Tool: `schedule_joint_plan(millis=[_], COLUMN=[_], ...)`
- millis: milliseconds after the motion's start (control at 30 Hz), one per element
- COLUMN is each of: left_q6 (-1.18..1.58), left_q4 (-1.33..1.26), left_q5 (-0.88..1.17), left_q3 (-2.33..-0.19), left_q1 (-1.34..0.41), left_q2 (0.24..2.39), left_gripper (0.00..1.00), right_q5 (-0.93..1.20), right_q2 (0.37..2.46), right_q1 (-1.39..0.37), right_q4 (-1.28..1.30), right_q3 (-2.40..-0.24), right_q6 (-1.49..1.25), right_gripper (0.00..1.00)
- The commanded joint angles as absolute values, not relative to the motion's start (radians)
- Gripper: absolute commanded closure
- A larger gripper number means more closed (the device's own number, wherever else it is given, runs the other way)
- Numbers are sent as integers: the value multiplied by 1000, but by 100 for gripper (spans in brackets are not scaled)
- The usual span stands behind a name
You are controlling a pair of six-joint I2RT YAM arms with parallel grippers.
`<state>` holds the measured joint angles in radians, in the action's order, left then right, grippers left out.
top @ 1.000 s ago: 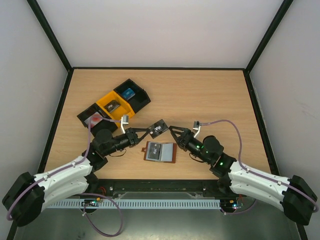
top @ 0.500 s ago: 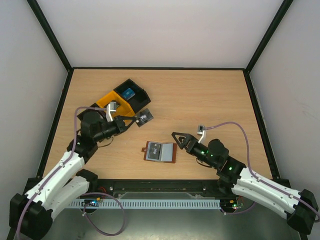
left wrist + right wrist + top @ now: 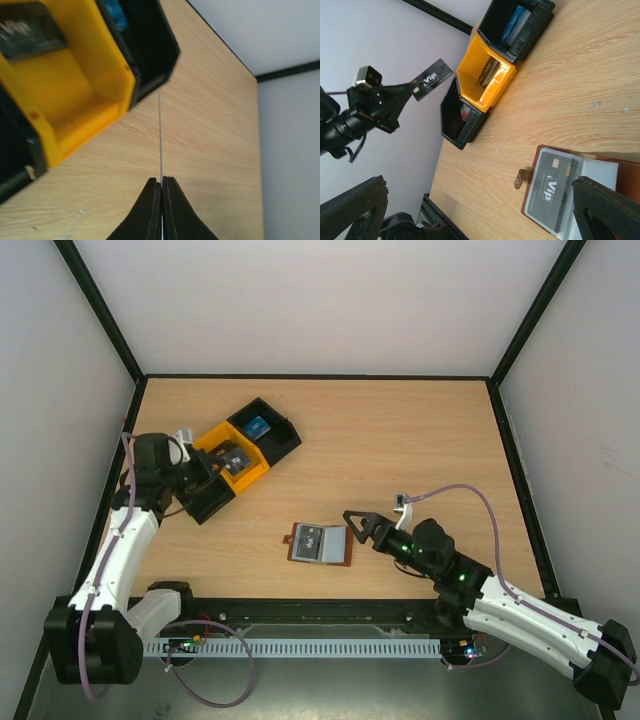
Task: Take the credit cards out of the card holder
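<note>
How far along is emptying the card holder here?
Done: cards already lie in the trays, a blue card and a dark card. In hand: the left gripper is shut on another dark VIP card by the trays. Left: one VIP card sits in the open card holder, beside the open right gripper.

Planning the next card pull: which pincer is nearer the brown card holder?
Right. The right pincer stands open just right of the card holder; the left pincer, shut on a dark VIP card, is far off by the trays.
</note>
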<state>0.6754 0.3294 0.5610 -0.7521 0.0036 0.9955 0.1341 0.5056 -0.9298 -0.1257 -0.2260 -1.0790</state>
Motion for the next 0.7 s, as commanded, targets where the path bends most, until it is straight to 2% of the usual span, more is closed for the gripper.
schedule_joint_plan(millis=[0,667], left_q6=[602,667], left_q4=[423,356], left_q5=[466,392], left_q3=[-839,-1093], left_q1=[57,90], left_q2=[1071,1527], left_gripper=[97,98], right_q5=[120,118], right_q2=[492,559], right_q1=[-933,-932], right_q4=[-71,-92], right_q3=[-259,-328], right_q6=[-1035,-1033], right_gripper=[2,2])
